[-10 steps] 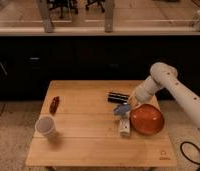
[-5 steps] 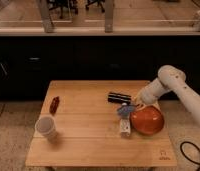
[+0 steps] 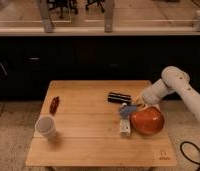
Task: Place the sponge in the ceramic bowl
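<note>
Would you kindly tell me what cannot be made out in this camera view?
- The gripper, at the ceramic bowl's rear left rim: contact with the sponge beside it is too small to tell.
- The arm: its base is cut off by the right edge.
- The reddish item at the table's left: too small to identify.

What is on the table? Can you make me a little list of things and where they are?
table: light wooden table
bowl: wide glossy orange-red ceramic bowl, right side
sponge: small blue rectangular sponge, by the bowl's left edge, not in it
gripper: gripper at the bowl's back-left rim, near the sponge
others: black oblong box, pale whitish bottle, white cup, small reddish-brown object
</note>
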